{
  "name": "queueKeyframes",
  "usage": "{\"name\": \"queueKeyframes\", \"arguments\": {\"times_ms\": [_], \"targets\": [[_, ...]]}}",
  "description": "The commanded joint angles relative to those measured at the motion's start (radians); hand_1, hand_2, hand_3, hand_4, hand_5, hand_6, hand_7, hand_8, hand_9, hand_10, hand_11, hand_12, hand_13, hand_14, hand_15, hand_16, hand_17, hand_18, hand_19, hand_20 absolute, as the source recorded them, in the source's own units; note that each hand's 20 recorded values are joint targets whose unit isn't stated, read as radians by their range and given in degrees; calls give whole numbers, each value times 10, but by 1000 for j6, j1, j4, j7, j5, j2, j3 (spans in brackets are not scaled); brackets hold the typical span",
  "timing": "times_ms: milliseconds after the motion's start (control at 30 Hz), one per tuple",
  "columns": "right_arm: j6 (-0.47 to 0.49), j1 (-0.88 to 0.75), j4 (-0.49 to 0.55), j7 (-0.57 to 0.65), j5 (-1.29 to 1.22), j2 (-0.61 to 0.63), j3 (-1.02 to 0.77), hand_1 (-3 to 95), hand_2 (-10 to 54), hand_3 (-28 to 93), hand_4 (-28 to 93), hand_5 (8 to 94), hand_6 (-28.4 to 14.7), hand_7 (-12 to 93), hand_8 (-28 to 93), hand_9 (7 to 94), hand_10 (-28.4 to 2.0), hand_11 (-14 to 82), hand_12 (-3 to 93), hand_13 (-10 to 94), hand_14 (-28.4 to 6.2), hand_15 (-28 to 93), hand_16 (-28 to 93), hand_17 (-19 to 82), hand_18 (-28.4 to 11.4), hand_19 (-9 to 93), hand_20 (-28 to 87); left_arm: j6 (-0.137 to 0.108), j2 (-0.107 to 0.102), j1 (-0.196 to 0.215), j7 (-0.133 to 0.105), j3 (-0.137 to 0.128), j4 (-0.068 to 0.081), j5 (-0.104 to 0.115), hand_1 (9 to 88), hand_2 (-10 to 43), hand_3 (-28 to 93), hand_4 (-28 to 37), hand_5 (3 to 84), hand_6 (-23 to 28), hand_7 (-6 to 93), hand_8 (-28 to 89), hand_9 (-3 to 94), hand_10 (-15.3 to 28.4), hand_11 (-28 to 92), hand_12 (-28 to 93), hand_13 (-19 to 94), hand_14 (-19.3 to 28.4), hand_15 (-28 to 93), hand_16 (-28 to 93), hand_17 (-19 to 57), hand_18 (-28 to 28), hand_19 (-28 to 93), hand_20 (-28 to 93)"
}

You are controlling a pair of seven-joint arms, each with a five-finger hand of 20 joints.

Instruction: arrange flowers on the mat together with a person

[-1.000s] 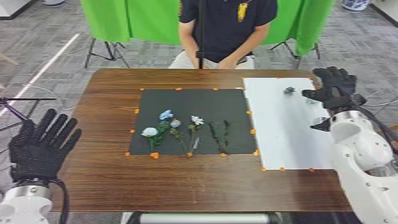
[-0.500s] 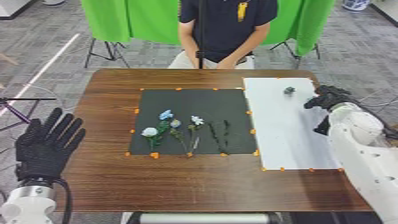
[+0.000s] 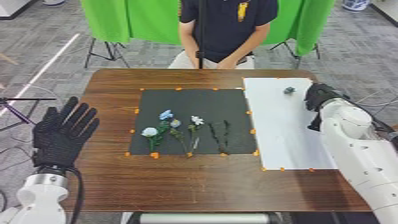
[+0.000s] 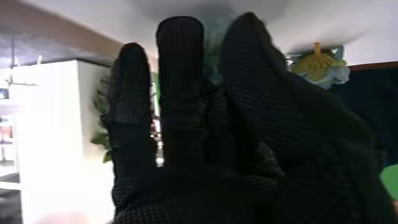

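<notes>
My right hand (image 3: pixel 324 98) is over the right edge of the white mat (image 3: pixel 286 132), fingers curled toward the thumb. On that mat's far part lies a small flower (image 3: pixel 290 90). The black mat (image 3: pixel 182 100) bears a white rose (image 3: pixel 150 132), a blue flower (image 3: pixel 166 114), a small bluish flower (image 3: pixel 175 123), a white flower (image 3: pixel 197 120) and thin green stems (image 3: pixel 226 135). In the right wrist view, my right hand (image 4: pixel 182 100) has the thumb close to the fingers; a blurred bluish-green thing shows between them. Green leaves (image 4: pixel 99 137) show behind the fingers, and a yellow-centred flower (image 4: pixel 320 66) beyond. My left hand (image 3: pixel 62 132) is open at the left.
The brown table (image 3: pixel 204 187) extends around both mats. Orange markers (image 3: pixel 155 155) line the mats' edges. Across the table a person (image 3: pixel 226 35) keeps both hands low at its far side, away from the flowers. A thin dark pole (image 3: pixel 201 37) stands at the far edge.
My right hand has come nearer and slightly left, from the white mat's far right corner to its right edge, with its fingers turned more downward. My left hand has shifted right and slightly farther forward.
</notes>
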State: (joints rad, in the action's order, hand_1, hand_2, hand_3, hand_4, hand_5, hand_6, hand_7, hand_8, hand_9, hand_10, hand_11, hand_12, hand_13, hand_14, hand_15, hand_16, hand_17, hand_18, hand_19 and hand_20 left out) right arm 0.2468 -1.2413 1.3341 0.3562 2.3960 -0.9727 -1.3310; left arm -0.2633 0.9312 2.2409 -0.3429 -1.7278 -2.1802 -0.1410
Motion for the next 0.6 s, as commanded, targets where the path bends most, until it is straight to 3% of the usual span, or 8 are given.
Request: {"name": "queueKeyframes", "arguments": {"times_ms": [33, 200, 333, 367, 600], "targets": [[-91, -98, 21, 14, -27, -16, 31, 674, -95, 634, -282, 597, 16, 499, -47, 674, -84, 218, 432, 653, -20, 486, 416, 416, -138, 801, 333, -6, 14, 30, 7, -15, -2, 5, 278, 113, 720, -283, 431, 65, 76, -84, 399, 139, 158, 98, 308, 146, 255, -32, -32, 137, 274, 137], [-169, -155, 142, 23, -60, -8, -6, 663, -95, 650, -282, 610, 16, 532, -27, 690, -87, 238, 458, 666, -29, 498, 430, 423, -144, 810, 337, -7, 21, 32, 15, -12, -2, 5, 278, 113, 719, -283, 431, 65, 75, -83, 399, 138, 158, 98, 308, 147, 257, -32, -32, 137, 274, 136], [-216, -171, 292, 43, -140, -23, -11, 653, -95, 660, -283, 611, 13, 530, -27, 699, -91, 232, 457, 663, -36, 500, 431, 415, -151, 813, 340, -14, 28, 64, 11, -31, -13, 9, 278, 113, 718, -283, 431, 65, 75, -83, 399, 139, 159, 98, 308, 146, 257, -33, -32, 137, 273, 136], [-223, -178, 331, 47, -154, -21, -6, 651, -95, 663, -283, 612, 12, 528, -25, 699, -91, 231, 460, 661, -38, 502, 430, 414, -152, 814, 339, -16, 30, 64, 20, -34, -13, 9, 278, 113, 718, -283, 431, 65, 76, -83, 399, 139, 159, 98, 308, 147, 257, -33, -32, 137, 273, 136], [-145, -165, 491, 26, -277, -39, 65, 639, -95, 671, -283, 611, 7, 514, -20, 694, -94, 220, 460, 651, -38, 510, 423, 412, -149, 817, 337, -13, 28, 61, 33, -35, -11, 4, 279, 113, 717, -283, 431, 64, 76, -84, 399, 139, 160, 98, 307, 147, 256, -33, -32, 138, 273, 136]]}}
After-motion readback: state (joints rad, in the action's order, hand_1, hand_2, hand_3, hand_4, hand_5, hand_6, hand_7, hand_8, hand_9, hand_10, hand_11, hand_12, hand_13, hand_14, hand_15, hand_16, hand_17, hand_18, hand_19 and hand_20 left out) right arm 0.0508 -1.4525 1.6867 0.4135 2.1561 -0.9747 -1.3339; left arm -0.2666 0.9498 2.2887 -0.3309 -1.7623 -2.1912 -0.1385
